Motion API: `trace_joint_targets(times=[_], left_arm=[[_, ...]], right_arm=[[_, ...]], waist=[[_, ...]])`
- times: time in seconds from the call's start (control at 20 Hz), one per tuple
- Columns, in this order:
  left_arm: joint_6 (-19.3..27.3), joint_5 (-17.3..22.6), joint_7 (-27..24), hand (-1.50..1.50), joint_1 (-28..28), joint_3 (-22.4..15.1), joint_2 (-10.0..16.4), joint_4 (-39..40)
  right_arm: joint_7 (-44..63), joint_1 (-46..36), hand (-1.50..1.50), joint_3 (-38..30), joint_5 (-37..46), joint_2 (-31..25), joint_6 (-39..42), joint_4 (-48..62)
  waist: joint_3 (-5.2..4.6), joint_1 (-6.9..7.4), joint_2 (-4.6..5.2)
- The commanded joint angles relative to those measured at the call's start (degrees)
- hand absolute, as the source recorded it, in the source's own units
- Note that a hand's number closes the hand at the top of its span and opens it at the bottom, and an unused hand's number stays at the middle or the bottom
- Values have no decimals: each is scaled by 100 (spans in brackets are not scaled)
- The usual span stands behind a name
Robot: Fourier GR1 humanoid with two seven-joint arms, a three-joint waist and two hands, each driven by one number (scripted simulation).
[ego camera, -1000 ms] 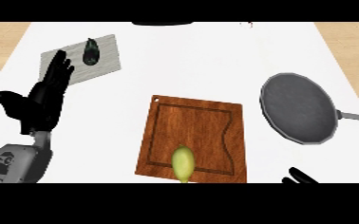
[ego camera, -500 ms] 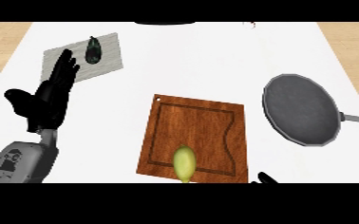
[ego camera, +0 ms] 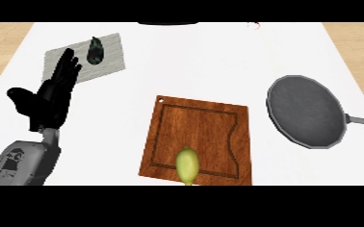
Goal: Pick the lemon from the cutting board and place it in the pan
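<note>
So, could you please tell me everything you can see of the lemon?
The lemon is pale yellow-green, smooth and oval, with pointed ends. It lies lengthwise on the wooden cutting board, at the board's near edge, and its lower tip reaches slightly past that edge. Only the board touches it; nothing holds it.

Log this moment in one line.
yellow-green lemon: on brown wooden cutting board | round grey pan: empty | left robot hand: open | right robot hand: unseen

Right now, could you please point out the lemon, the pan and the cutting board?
lemon [ego camera: 186, 166]: head view, middle of its yellow-green skin.
pan [ego camera: 305, 110]: head view, bare grey floor of the pan.
cutting board [ego camera: 193, 125]: head view, bare wood above the lemon.
</note>
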Motion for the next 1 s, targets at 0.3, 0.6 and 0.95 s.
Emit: trace_joint_targets(times=[0.3, 0.6, 0.95], left_arm=[[-150, -208, 46, 0, -184, 144, -282, 162], [-232, -392, -185, 0, 15, 217, -329, 238], [-457, -385, 250, 0, 109, 409, -347, -257]], right_arm=[[850, -325, -150, 553, 994, 1053, 229, 656], [1045, -1030, -150, 211, 884, 1651, 767, 1603], [1007, -1290, -150, 219, 768, 1731, 1077, 2053]], waist=[[9, 41, 23], [9, 78, 35], [12, 71, 22]])
